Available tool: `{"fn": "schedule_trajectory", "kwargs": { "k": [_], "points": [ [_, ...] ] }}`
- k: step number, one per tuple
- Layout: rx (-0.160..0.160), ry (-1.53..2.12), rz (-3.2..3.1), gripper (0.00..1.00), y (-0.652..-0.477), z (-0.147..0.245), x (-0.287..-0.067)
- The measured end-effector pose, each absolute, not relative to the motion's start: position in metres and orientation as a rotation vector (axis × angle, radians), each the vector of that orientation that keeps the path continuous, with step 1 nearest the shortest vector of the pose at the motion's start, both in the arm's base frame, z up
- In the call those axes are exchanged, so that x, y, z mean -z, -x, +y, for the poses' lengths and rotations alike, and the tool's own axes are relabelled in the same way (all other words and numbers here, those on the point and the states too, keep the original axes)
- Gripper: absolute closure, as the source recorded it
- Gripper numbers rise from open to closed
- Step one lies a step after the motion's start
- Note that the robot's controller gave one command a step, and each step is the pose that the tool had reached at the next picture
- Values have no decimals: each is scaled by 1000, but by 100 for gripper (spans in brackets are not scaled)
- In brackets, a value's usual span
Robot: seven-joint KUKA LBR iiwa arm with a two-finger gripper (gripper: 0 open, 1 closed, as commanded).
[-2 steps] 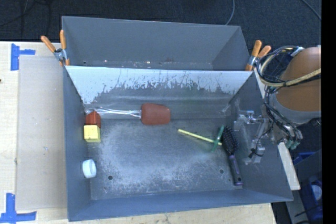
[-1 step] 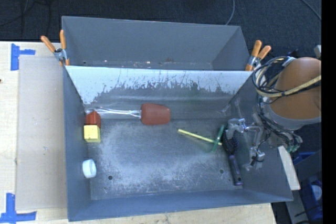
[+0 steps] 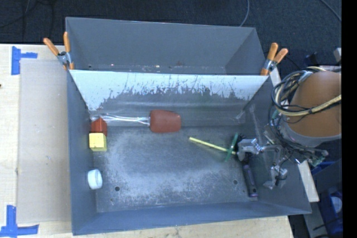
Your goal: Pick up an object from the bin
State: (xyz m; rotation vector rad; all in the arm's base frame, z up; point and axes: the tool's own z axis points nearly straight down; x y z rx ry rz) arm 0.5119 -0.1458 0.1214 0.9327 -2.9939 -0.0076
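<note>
My gripper (image 3: 261,154) sits low against the right wall of the grey bin (image 3: 162,47). I cannot tell whether its jaws are spread or pressed together. Nearest it are a thin yellow stick with a green head (image 3: 211,145), just to its left, and a black pen-like rod (image 3: 249,180) on its near side. I'd take the stick: centre over the shaft, turn the wrist so the jaws cross it, and keep off the wall. The brown oval lump (image 3: 164,121) lies well to the left.
</note>
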Motion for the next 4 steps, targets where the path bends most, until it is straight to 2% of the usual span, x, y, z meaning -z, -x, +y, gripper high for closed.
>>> {"fn": "schedule_trajectory", "kwargs": {
  "k": [1,2,3,4],
  "points": [
    [3,-1158,-2921,0,-519,-152,-123],
    [26,-1477,-2771,0,-515,-148,-99],
    [22,-1784,-2610,100,-509,-145,-75],
    [22,-1784,-2610,100,-509,-145,-75]
  ]
}}
